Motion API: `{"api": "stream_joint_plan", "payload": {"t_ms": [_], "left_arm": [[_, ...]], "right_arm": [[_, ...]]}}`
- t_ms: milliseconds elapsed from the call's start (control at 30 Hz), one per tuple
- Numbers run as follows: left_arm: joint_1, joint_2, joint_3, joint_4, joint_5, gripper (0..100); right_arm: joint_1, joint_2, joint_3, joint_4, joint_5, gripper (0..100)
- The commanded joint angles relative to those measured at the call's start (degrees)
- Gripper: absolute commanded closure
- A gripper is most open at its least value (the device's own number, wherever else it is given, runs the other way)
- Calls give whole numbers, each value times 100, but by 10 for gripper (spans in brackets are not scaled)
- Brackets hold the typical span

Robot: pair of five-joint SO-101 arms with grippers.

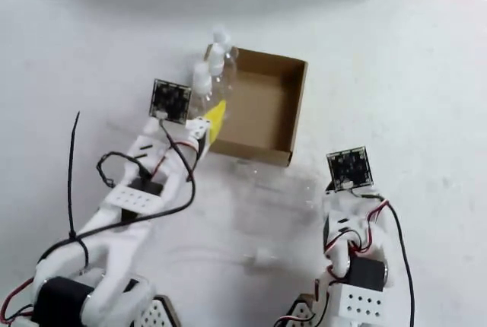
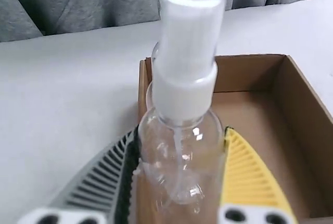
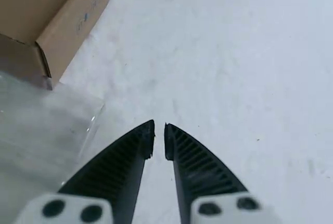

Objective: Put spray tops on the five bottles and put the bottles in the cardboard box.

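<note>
One spray-topped bottle (image 2: 179, 172) (in left end effector (image 2: 182, 130)) at cardboard box (image 2: 303, 92) edge.

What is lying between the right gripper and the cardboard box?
Right wrist view: a clear plastic piece on the table lies between the right gripper and the cardboard box.

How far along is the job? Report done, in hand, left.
Done: the bottle in the left pincer already wears its spray top; more capped bottles stand at the cardboard box's left wall, inside or outside I cannot tell. In hand: that bottle, held over the wall. Left: lowering it in; the box floor looks bare. The right pincer is shut, empty.
</note>
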Motion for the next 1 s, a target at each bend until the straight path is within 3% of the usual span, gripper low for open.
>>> {"api": "stream_joint_plan", "payload": {"t_ms": [0, 967], "left_arm": [[-40, 48, -404, -185, -70, 932], [-101, 892, -220, -580, -114, 927]], "right_arm": [[57, -57, -9, -127, 44, 984], [66, -57, 0, -92, 44, 984]]}}
